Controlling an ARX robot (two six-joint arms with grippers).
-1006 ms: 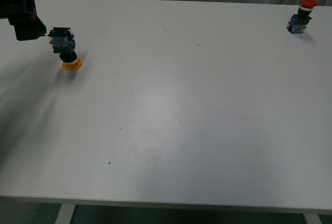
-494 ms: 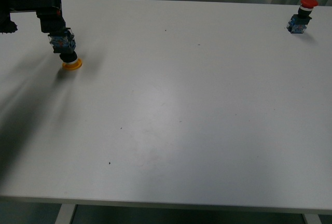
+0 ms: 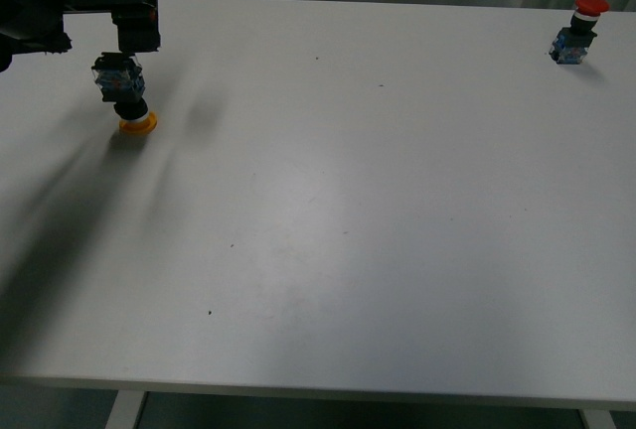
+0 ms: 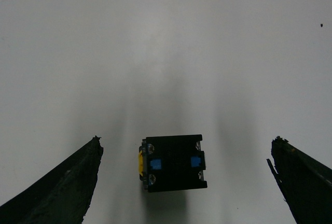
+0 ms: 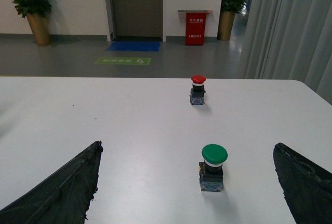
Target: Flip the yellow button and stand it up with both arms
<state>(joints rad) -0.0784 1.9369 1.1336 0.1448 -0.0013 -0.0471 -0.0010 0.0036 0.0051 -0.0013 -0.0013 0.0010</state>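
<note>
White table [image 3: 397, 201]; grey floor [image 5: 78, 53]; door [image 5: 137, 6]; potted plant [image 5: 32, 6]; curtain [image 5: 290, 27]; red cabinet [image 5: 195, 28], perhaps.

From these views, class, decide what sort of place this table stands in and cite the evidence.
Probably an indoor hall in an office or lab building: a grey door, potted plant, red cabinet and green floor marking behind the table.

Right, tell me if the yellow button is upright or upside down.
Upside down. The yellow button rests cap-down on the table, its black-and-blue block on top.
</note>
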